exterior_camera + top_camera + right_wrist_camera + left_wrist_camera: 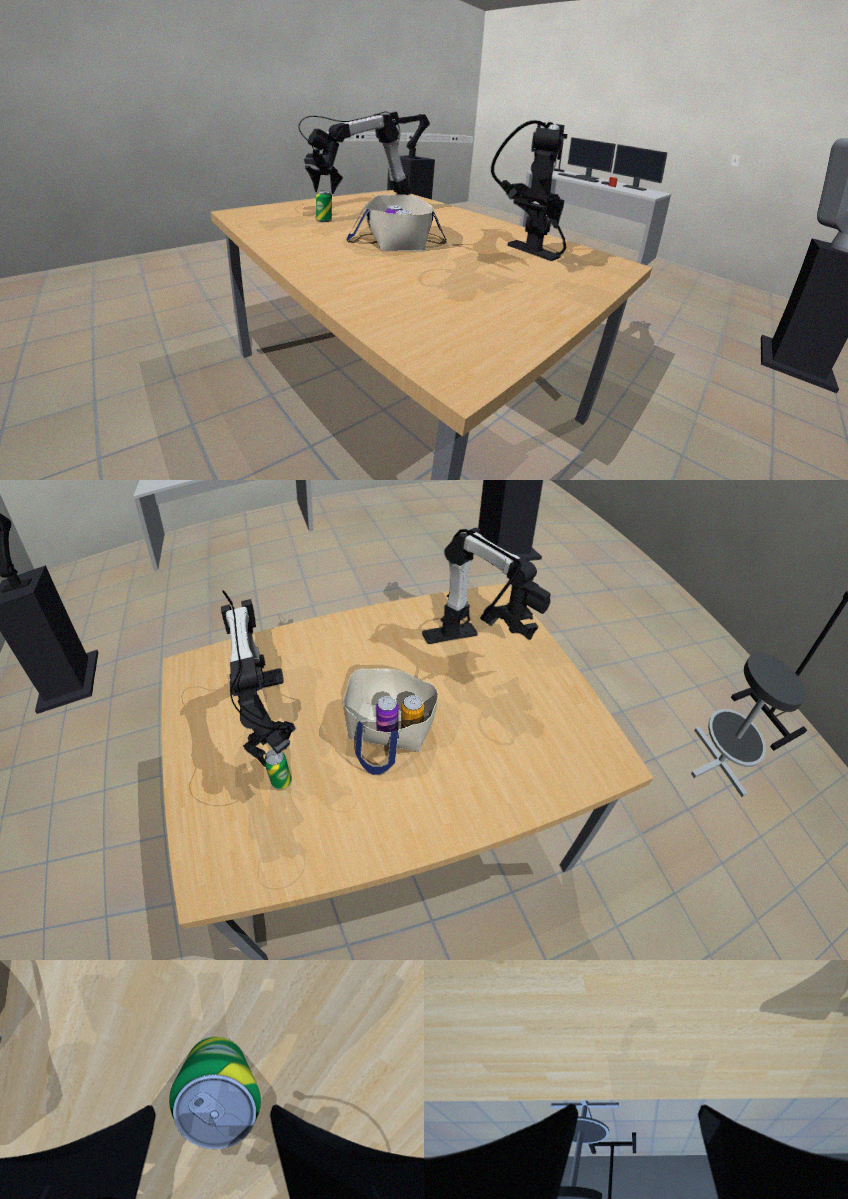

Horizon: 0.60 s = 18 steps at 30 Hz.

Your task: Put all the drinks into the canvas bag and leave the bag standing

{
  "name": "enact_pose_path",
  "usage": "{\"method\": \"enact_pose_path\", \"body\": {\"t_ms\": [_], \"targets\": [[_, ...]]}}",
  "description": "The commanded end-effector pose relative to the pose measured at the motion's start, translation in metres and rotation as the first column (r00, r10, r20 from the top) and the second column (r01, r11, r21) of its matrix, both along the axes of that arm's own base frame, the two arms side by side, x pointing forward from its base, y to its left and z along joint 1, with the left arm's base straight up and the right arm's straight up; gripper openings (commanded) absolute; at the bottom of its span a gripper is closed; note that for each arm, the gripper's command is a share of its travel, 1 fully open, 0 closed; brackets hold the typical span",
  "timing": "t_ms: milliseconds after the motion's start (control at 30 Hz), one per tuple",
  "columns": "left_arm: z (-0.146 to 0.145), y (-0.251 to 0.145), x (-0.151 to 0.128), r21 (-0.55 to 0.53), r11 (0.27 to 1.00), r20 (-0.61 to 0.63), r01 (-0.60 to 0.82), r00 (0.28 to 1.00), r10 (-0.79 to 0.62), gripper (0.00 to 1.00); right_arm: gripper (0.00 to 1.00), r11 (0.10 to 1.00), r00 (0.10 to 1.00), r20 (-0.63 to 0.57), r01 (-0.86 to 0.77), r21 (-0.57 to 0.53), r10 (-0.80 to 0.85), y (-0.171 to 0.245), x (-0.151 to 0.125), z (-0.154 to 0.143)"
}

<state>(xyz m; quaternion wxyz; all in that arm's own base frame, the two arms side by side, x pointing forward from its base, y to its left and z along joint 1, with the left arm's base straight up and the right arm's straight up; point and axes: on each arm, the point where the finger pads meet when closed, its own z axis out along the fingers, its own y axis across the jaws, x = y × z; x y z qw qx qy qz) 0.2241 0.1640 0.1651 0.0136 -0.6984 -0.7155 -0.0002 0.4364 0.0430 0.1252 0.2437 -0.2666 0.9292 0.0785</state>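
A green-and-yellow can (278, 772) (323, 206) (214, 1067) stands upright on the table. My right gripper (276, 751) (324, 190) (212, 1108) is open and points down at the can's top; in the right wrist view the lid shows between the fingertips, with a gap on each side. The off-white canvas bag (410, 740) (404, 231) stands with its walls up. A purple can (386, 715) (391, 210) and an orange can (412, 715) stand side by side inside it; their lower parts are hidden. My left gripper (508, 628) (638, 1107) is open and empty, far from the cans.
A blue handle (376, 770) hangs outward from the bag's wall and rests on the wooden table (505, 795) (416, 333), on the green can's side of the bag. Another handle shows on the opposite side in the exterior view. The left arm stands near the table's back edge.
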Motion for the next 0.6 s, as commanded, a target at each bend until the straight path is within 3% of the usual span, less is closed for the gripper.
{"method": "enact_pose_path", "body": {"t_ms": [0,567], "targets": [[0.016,0.002,0.010,0.029,1.000,0.046,0.003,0.999,-0.004,0.91,0.89,1.000,0.991,0.131,-0.007,-0.006,0.007,0.000,0.017,0.020],[0.018,0.003,0.011,0.033,0.999,0.052,0.003,0.999,-0.005,0.91,0.89,1.000,0.992,0.129,-0.006,-0.011,0.007,0.000,0.017,-0.005]]}}
